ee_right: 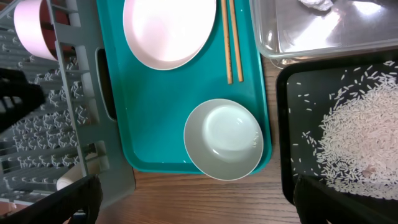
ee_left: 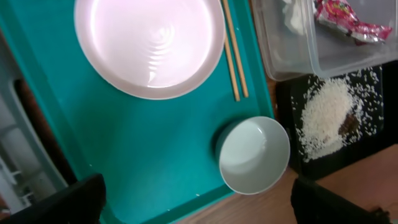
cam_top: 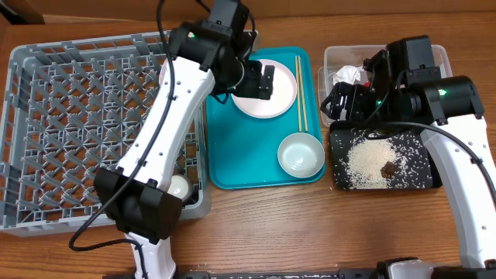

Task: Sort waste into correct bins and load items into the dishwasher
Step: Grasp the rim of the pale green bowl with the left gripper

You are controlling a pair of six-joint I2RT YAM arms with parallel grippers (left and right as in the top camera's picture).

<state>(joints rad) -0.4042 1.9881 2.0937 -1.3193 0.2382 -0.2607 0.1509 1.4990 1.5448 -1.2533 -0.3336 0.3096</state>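
Overhead: the left gripper (cam_top: 264, 81) hangs over the plate (cam_top: 271, 101) on the teal tray (cam_top: 240, 147), and the right gripper (cam_top: 335, 101) hovers where the clear tub (cam_top: 332, 58) meets the black tray (cam_top: 418, 177).

Left wrist: the fingers are spread wide and hold nothing, with the bowl (ee_left: 254, 155) just ahead between them.

Right wrist: the fingers are spread here too and hold nothing, and the bowl lies between them.

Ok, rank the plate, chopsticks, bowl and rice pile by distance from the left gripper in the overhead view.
1. Plate, directly under the left gripper.
2. Chopsticks, beside the plate.
3. Bowl, at the teal tray's front corner.
4. Rice pile, on the black tray.
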